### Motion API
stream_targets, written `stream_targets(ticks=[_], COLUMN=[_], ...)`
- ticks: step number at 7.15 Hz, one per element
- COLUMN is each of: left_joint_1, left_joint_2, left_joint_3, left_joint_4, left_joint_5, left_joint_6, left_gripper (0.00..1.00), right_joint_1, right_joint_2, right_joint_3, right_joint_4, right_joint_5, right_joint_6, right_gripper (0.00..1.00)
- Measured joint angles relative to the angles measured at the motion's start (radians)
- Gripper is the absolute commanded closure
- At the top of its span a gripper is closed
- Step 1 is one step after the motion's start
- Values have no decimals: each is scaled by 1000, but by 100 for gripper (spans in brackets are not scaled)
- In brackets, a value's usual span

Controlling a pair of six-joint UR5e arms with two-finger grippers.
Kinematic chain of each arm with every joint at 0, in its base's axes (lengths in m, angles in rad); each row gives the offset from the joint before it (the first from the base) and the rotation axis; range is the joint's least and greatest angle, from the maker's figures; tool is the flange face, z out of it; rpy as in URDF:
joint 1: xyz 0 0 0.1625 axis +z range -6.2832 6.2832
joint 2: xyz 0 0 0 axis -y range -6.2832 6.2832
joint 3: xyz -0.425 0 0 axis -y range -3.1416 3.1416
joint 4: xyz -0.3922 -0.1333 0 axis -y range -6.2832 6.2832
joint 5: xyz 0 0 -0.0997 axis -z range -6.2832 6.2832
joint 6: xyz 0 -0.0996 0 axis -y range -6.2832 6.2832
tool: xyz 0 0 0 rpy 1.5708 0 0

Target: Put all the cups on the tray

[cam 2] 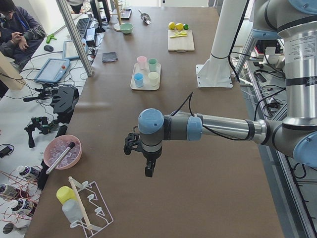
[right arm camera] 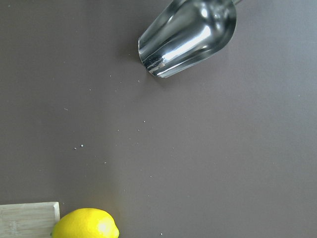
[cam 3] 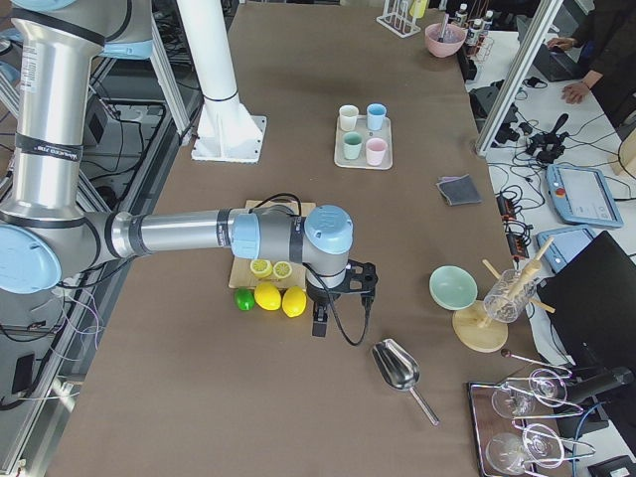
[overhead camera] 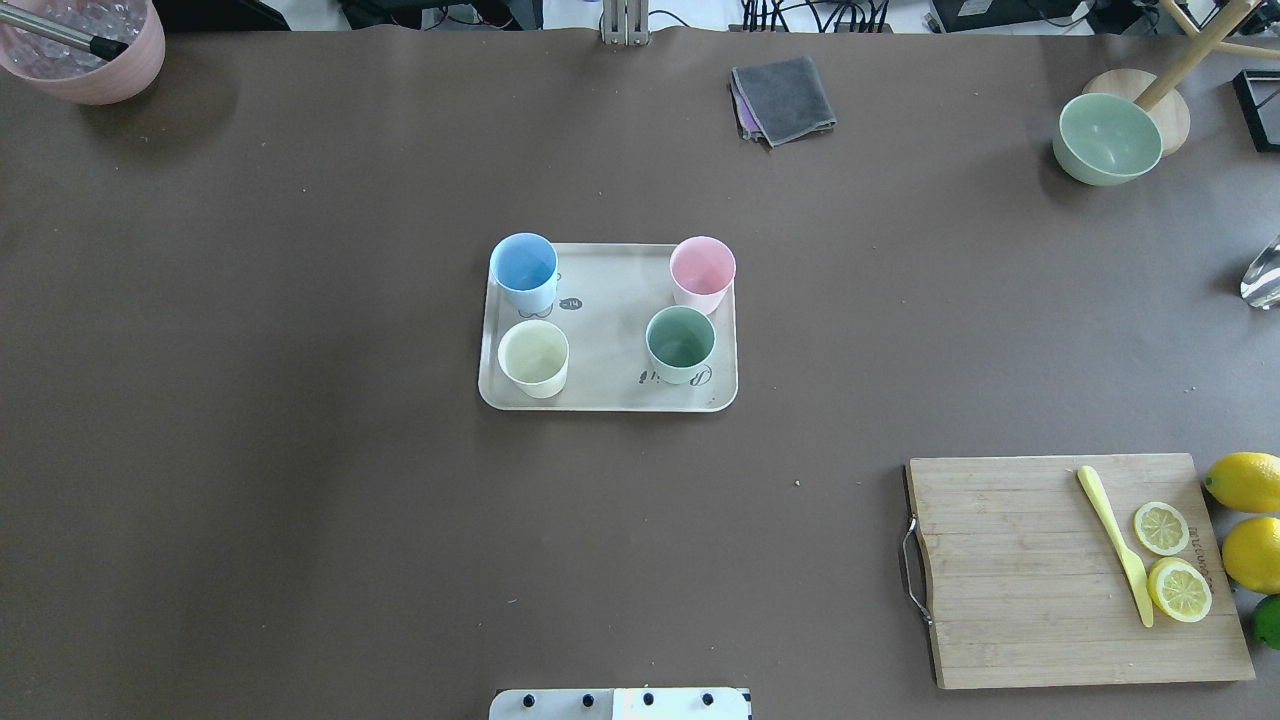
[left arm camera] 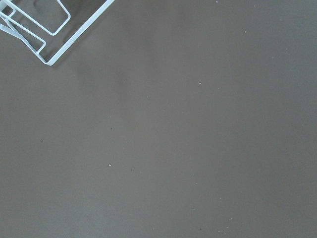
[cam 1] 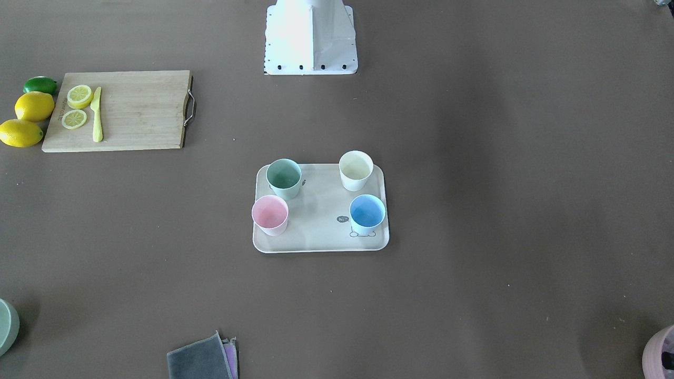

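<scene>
A long matte brown tabletop [overhead camera: 300, 450] fills every view. At the exterior left view's left edge, a white side bench [cam 2: 15, 114] holds 2 blue-edged tablets [cam 2: 52, 70], beside a slanted silver metal post [cam 2: 77, 37].

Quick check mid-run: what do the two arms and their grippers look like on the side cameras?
Left arm and right arm: silver-grey tubes with light-blue rounded joint caps. The left gripper and right gripper are small, black, each with a thin black cable looping off the wrist. Small printed text marks the left upper arm.
</scene>
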Motion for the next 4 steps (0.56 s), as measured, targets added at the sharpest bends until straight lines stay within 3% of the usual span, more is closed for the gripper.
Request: stream_targets(ticks=[4], left_joint_1=[0], left_joint_2=[3], left_joint_3=[-23], left_joint_4=[-2], left_joint_5=[-23], left_joint_6=[3], left_gripper=[2], right_joint_1=[1], right_joint_2=[3], right_joint_3=[-3], right_joint_4=[2], right_joint_5=[8], right_joint_6=[0], right_gripper=[0])
